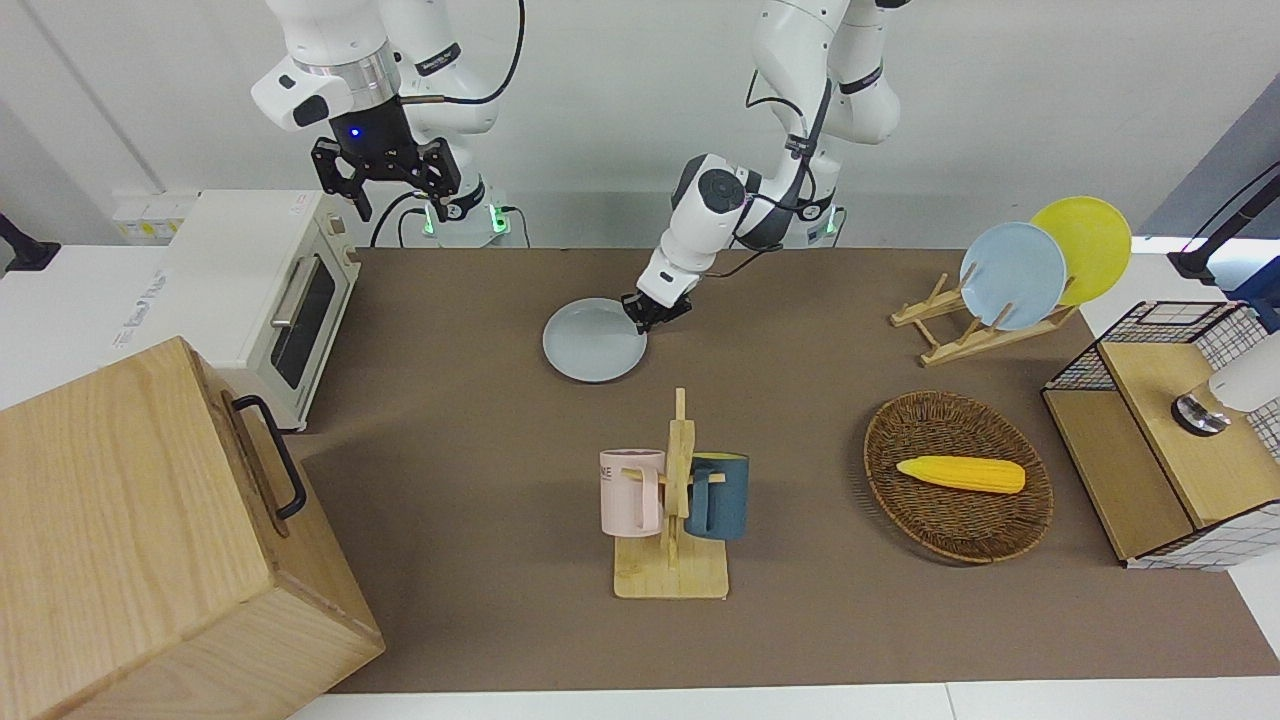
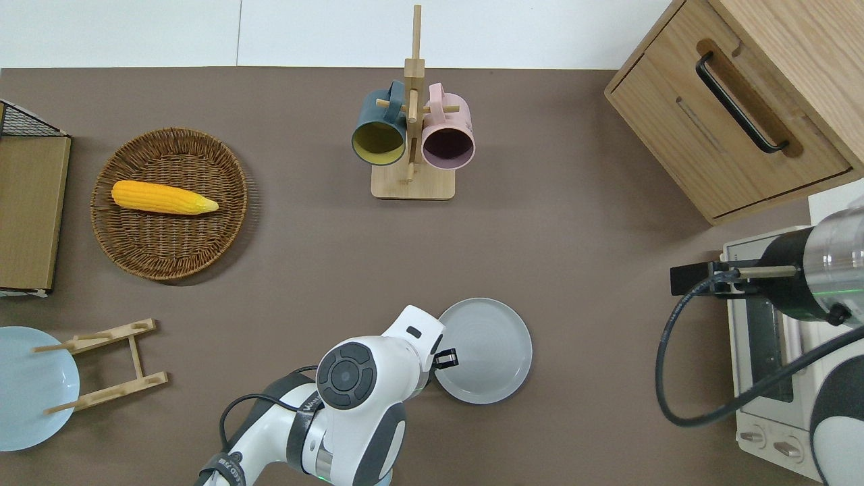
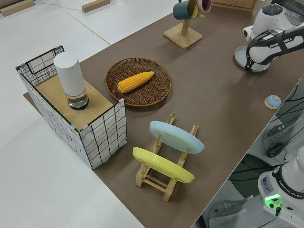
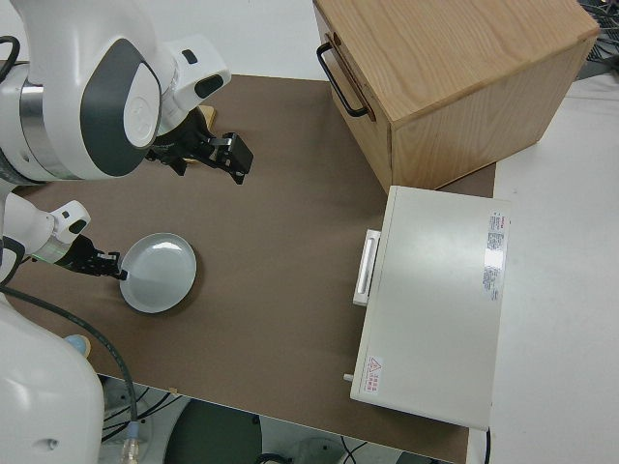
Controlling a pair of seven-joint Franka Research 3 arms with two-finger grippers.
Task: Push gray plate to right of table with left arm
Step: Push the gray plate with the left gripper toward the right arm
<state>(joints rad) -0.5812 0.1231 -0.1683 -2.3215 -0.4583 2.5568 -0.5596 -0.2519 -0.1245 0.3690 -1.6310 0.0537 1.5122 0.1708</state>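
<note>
- Your left arm's black gripper [image 2: 448,358] touches the round pale gray-blue plate [image 2: 489,351] at the rim's 9 o'clock, overhead; you cannot tell its finger state.
- The plate lies flat on the brown tabletop [image 2: 574,236], at 5 o'clock from the wooden mug rack [image 2: 412,182].
- Your right arm is parked.

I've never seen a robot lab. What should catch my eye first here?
The left gripper sits low at the rim of the gray plate, on the table nearer the robots than the mug rack. Toward the left arm's end, a corn cob lies in a basket.

Smooth glazed gray plate [image 1: 594,340] on the matt brown table [image 1: 480,420]; woven basket [image 1: 958,490].
</note>
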